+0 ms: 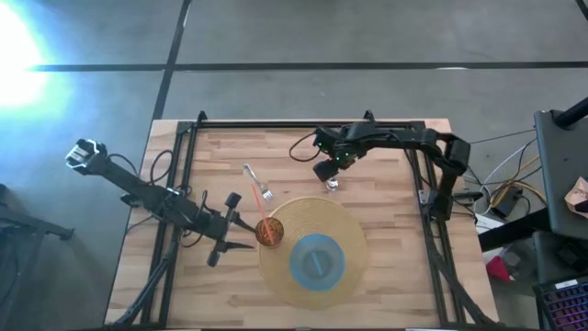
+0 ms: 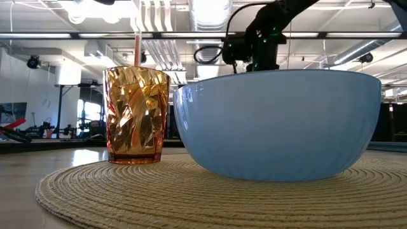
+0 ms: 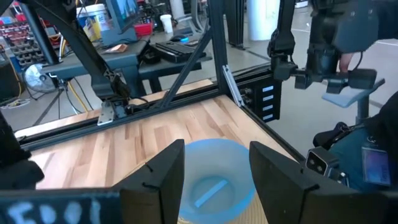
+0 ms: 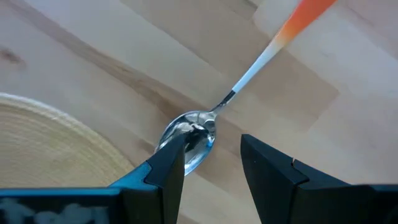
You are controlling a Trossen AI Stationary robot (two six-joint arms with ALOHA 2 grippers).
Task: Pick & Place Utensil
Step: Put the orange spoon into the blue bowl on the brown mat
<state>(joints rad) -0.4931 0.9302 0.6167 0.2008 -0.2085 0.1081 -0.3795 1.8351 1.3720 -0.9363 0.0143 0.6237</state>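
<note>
A spoon (image 4: 193,137) lies flat on the wooden table just beyond the woven placemat's far edge. Its shiny bowl points toward the mat, and its white handle turns orange (image 4: 305,15) toward the end. My right gripper (image 4: 212,142) points down over the spoon's bowl (image 1: 332,187), open, with one fingertip (image 4: 171,158) above the bowl's rim. A fork (image 1: 260,187) lies on the wood farther left. My left gripper (image 1: 241,230) hovers open beside the amber cup (image 1: 269,232), facing the blue bowl (image 3: 214,180).
The round woven placemat (image 1: 349,221) carries the blue bowl (image 1: 317,260) and the amber cup (image 2: 137,114). An orange-handled utensil (image 2: 137,48) stands in the cup. A black frame (image 1: 418,175) borders the table's left, right and far sides.
</note>
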